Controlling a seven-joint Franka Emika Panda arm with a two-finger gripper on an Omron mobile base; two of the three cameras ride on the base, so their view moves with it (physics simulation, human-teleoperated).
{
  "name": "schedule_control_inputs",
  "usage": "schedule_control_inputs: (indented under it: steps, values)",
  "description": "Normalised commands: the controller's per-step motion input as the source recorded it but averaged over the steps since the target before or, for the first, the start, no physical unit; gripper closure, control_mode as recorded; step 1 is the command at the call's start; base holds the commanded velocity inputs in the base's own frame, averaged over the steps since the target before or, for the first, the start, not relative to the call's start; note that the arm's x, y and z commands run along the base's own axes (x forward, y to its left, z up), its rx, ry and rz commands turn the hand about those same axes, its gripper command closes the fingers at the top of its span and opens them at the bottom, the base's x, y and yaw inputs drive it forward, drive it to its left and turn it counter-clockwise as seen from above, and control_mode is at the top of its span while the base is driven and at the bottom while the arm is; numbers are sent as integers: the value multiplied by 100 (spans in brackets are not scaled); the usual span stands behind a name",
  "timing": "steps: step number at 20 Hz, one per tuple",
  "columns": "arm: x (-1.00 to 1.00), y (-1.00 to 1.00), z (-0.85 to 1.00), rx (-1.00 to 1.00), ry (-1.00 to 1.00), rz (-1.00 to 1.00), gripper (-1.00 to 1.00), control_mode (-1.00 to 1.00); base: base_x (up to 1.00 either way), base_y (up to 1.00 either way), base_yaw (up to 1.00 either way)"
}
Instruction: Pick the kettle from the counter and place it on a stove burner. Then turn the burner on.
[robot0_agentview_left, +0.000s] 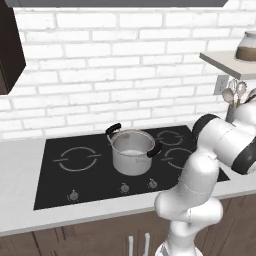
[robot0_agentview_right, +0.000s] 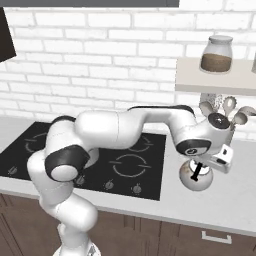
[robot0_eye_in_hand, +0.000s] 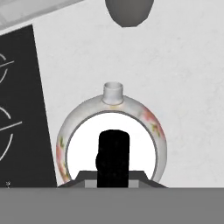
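the kettle (robot0_eye_in_hand: 111, 131) sits on the counter (robot0_eye_in_hand: 183, 87), just to the right of the black cooktop (robot0_agentview_right: 127, 165) and apart from its edge. in the right base view the claw (robot0_agentview_right: 200, 172) hangs directly over the kettle, low against its top. in the hand view the kettle lies straight ahead: its spout points to 12 o'clock, and its dark handle (robot0_eye_in_hand: 113, 157) runs along the 12-to-6 line, dropping toward the bottom edge where the fingertips would rise. so the handle's long axis lines up with the view's vertical, and the approach looks centred rather than off to either side. whether the claw is released or already clenched on the handle i cannot tell. the cooktop lies at 9 o'clock in the hand view, so the carry would likely go that way. a steel pot (robot0_agentview_left: 132, 150) stands mid-cooktop.
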Motion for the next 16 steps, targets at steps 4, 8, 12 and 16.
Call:
schedule_control_inputs:
  steps: [4, 8, 12, 16]
  values:
    - [0, 63, 15, 0, -10, 6, 100, -100, 0, 0, 0]
    - [3, 62, 18, -1, 0, 4, 100, -100, 0, 0, 0]
    - [2, 67, 9, -2, 0, 4, 100, -100, 0, 0, 0]
    - [0, 71, 14, -3, 0, 4, 100, -100, 0, 0, 0]
